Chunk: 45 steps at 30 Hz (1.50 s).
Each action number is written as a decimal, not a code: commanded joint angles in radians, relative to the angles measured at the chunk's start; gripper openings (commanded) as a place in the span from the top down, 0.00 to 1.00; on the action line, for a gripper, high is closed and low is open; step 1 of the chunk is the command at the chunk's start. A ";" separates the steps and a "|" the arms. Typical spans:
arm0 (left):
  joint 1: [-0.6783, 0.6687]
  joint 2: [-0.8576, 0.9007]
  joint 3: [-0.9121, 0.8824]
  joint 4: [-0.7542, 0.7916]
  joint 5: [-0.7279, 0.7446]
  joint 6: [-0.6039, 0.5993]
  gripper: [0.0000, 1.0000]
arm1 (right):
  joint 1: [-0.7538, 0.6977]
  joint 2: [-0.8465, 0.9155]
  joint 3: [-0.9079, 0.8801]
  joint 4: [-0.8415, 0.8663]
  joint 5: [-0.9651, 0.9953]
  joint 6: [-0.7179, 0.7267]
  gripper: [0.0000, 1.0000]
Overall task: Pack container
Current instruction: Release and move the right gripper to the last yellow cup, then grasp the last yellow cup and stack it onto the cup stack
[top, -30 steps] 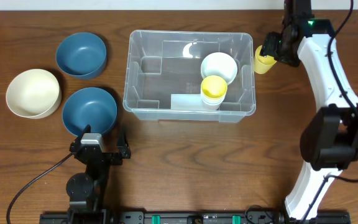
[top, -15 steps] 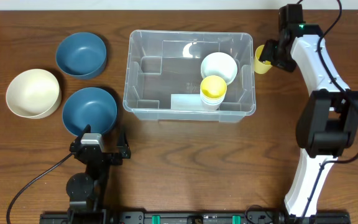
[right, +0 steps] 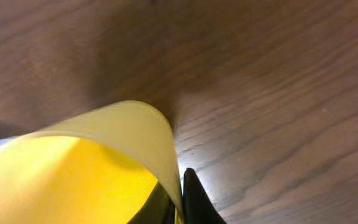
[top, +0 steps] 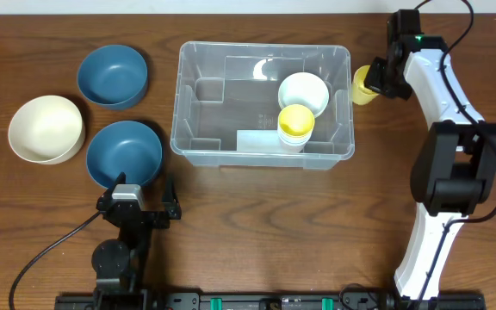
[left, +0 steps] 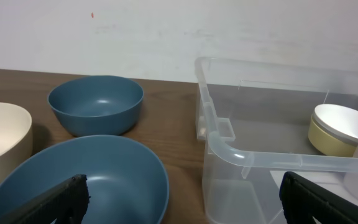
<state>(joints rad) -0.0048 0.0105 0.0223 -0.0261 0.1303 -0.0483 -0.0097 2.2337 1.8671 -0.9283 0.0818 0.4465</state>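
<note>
The container (top: 198, 142) is a large clear plastic bin in the middle of the table. Inside it stand a white bowl (top: 304, 91) and a yellow cup (top: 296, 122) on a small stack. Just outside its right wall stands another yellow cup (top: 363, 84). My right gripper (top: 375, 78) is shut on that cup's rim (right: 157, 140), one finger inside, one outside. My left gripper (top: 138, 200) is raised at the front left, open, nothing between its fingers (left: 61, 199). Through it I see the near blue bowl (left: 92, 177) and the container wall (left: 253, 155).
Left of the container lie two blue bowls (top: 112, 76) (top: 124, 153) and a cream bowl (top: 46, 128). The right arm (top: 446, 112) runs down the table's right side.
The right gripper has closed on the yellow cup's rim beside the container. The right arm moved down. The left arm has not moved.
</note>
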 commanded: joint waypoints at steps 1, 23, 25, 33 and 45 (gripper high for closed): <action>-0.003 -0.005 -0.018 -0.033 0.011 0.010 0.02 | -0.010 0.011 -0.005 -0.023 0.023 0.002 0.99; -0.003 -0.005 -0.018 -0.033 0.011 0.010 0.02 | -0.008 -0.417 -0.002 -0.249 -0.090 -0.079 0.99; -0.003 -0.005 -0.018 -0.033 0.011 0.010 0.02 | 0.014 -0.470 -0.002 -0.251 -0.124 -0.093 0.99; -0.003 -0.005 -0.018 -0.033 0.011 0.010 0.02 | 0.222 -0.558 -0.003 -0.288 -0.138 -0.111 0.98; -0.003 -0.005 -0.018 -0.033 0.011 0.010 0.02 | 0.429 -0.463 -0.019 -0.356 -0.078 -0.039 0.99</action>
<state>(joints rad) -0.0048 0.0105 0.0223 -0.0261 0.1303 -0.0479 0.4011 1.7359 1.8568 -1.2659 -0.0196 0.3805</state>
